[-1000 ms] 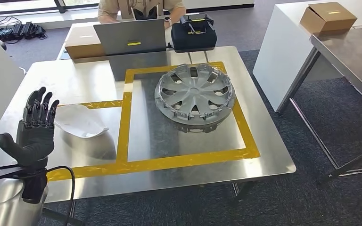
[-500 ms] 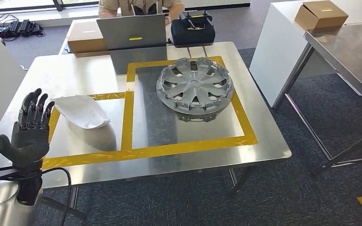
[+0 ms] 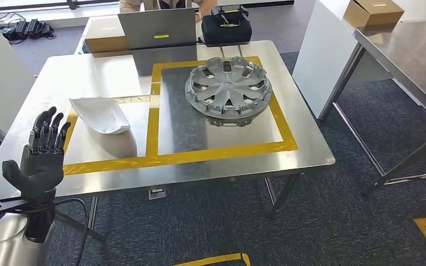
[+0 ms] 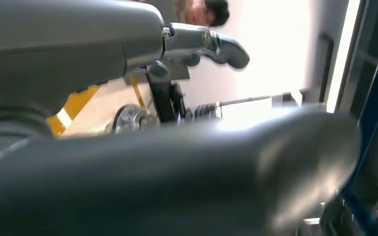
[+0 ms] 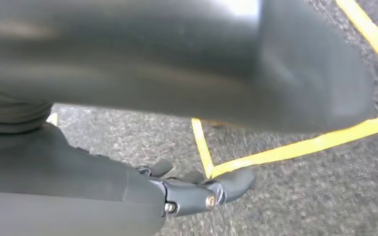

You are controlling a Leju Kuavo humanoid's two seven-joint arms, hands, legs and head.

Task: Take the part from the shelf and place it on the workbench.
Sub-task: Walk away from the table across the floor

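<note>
Head view is showing our left hand (image 3: 40, 152) hovering empty with fingers apart, the white part (image 3: 101, 115) lying on the workbench (image 3: 244, 160) at its one o'clock, while we are hanging our right hand (image 5: 197, 189) over the floor, fingers apart.

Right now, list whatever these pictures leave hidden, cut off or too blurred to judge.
- Person behind the laptop: head view, cut off by the top edge.
- Right robot hand: right wrist view, mostly hidden by its own blurred grey cover; grip unreadable.
- Hubcap: left wrist view, a sliver shows behind the left robot hand.
- Cardboard box: head view, cropped at the top.
</note>
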